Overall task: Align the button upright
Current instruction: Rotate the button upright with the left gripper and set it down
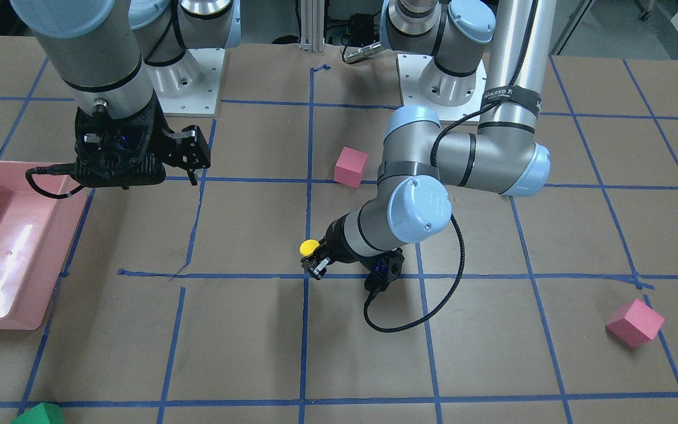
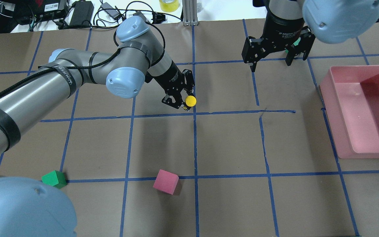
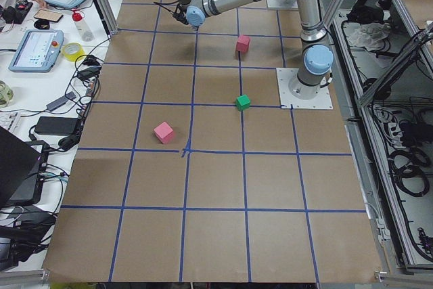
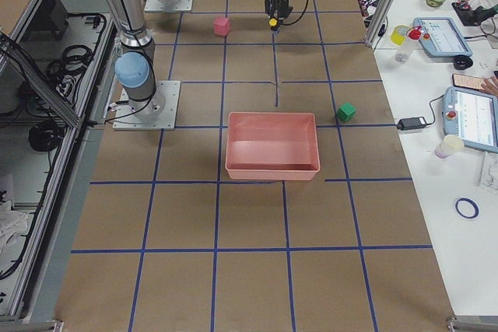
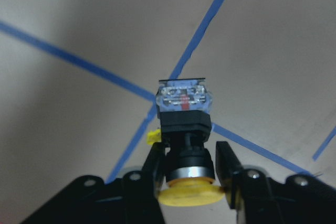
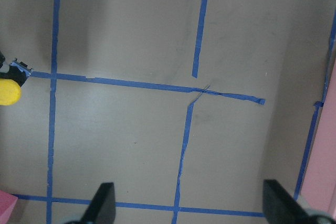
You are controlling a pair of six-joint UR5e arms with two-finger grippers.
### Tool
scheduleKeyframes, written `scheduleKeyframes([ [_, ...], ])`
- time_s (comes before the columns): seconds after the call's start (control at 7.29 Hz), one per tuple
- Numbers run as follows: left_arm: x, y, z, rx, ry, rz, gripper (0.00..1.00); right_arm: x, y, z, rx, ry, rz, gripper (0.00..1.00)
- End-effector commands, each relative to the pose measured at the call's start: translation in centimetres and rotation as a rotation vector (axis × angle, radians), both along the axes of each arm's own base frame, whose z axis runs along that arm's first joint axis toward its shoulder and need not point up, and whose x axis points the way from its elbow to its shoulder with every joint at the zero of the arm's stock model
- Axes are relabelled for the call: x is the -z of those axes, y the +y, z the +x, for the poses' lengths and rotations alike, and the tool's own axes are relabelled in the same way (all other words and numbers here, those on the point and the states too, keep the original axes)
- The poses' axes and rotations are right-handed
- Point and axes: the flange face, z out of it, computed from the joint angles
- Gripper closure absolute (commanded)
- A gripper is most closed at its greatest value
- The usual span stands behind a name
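The button (image 5: 185, 124) has a yellow mushroom cap, a black body and a whitish-grey block base. My left gripper (image 5: 189, 153) is shut on its black body, with the cap towards the wrist and the base pointing at the table near a blue tape crossing. The cap also shows in the front view (image 1: 309, 247) and the overhead view (image 2: 190, 100), beside the left gripper (image 2: 178, 102). The base hangs clear of the table. My right gripper (image 2: 270, 64) is open and empty, hovering far from the button, near the bin.
A pink bin (image 2: 364, 108) stands at the robot's right. One pink cube (image 2: 165, 181) and a green cube (image 2: 54, 178) lie near the robot's side. Another pink cube (image 1: 634, 322) lies at the far left. A second green cube (image 4: 345, 112) lies beyond the bin.
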Motion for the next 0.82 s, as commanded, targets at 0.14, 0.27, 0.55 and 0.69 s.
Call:
scheduleKeyframes([
  [0.14, 3.0, -0.8, -0.6, -0.099, 0.160, 0.129, 0.91, 0.1, 0.0, -0.1, 0.002, 0.001, 0.007, 0.00],
  [0.27, 4.0, -0.8, -0.6, -0.087, 0.156, 0.135, 0.91, 0.1, 0.0, -0.1, 0.003, 0.000, 0.002, 0.00],
  [0.55, 4.2, -2.0, 1.9, -0.082, 0.152, 0.102, 0.91, 0.0, -0.1, -0.1, 0.003, 0.000, -0.005, 0.00],
  [0.69, 4.7, -1.9, 1.9, -0.085, 0.149, 0.113, 0.91, 0.0, -0.1, -0.1, 0.003, 0.000, -0.007, 0.00],
])
